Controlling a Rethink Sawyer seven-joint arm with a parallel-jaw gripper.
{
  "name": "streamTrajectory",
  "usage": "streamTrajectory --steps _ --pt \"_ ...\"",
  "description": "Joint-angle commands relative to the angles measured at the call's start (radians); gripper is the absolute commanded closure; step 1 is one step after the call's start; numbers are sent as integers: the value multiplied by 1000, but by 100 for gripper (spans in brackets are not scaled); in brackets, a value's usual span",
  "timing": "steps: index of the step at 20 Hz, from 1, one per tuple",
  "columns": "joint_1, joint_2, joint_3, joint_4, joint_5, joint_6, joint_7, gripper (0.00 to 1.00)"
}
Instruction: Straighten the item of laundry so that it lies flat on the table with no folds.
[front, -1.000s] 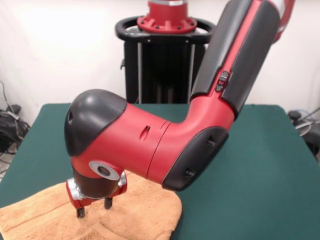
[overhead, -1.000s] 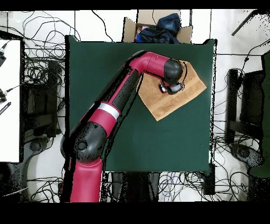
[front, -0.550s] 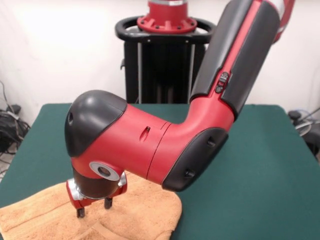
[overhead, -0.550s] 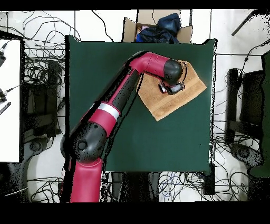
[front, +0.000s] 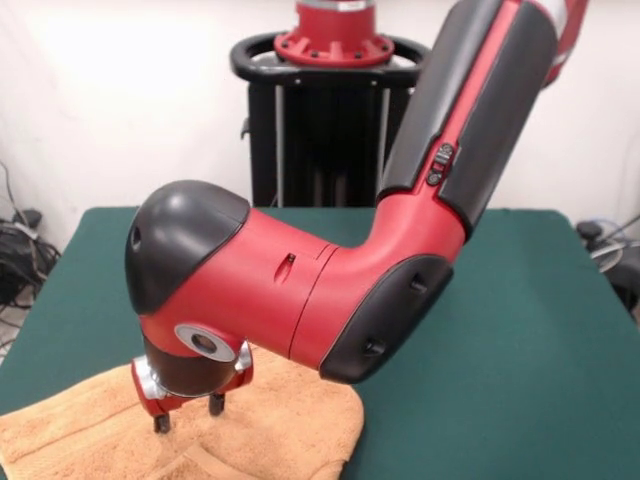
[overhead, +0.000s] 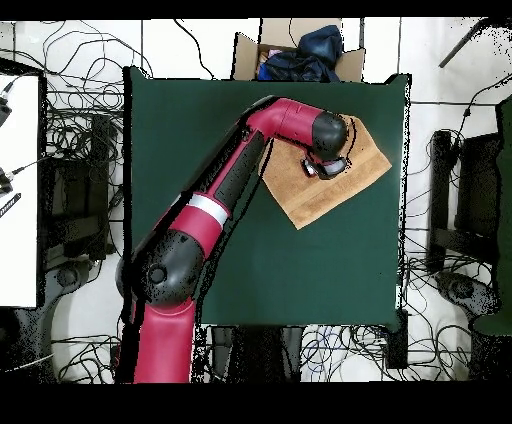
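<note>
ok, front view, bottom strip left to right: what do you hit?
towel with the gripper standing over its middle, fingers apart → bare green table out to the right edge.

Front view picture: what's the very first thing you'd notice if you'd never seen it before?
The big red and black robot arm fills the middle of the front view, bending down from the top right. Under its rounded black end, the gripper points its two dark fingers, set apart, down at a peach towel in the bottom left corner. All around spreads the dark green table.
</note>
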Motion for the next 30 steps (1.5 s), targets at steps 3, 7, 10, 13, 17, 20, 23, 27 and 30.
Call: streamTrajectory --steps 3,7,10,13,17,20,23,27,30 --pt "-73 49 122 -127 65 -299 107 0" --pt "-101 66 125 -162 75 -359 98 0" --pt "-119 82 119 -186 78 -361 93 0" --pt "-131 85 127 -197 99 -325 75 0" --pt "-146 89 139 -221 126 -290 62 0" --pt "-152 105 133 -226 120 -294 50 0" --pt "-151 116 130 -218 111 -309 37 0" --pt "-151 137 101 -208 69 -374 38 0" --pt "-146 160 61 -195 16 -433 50 0"
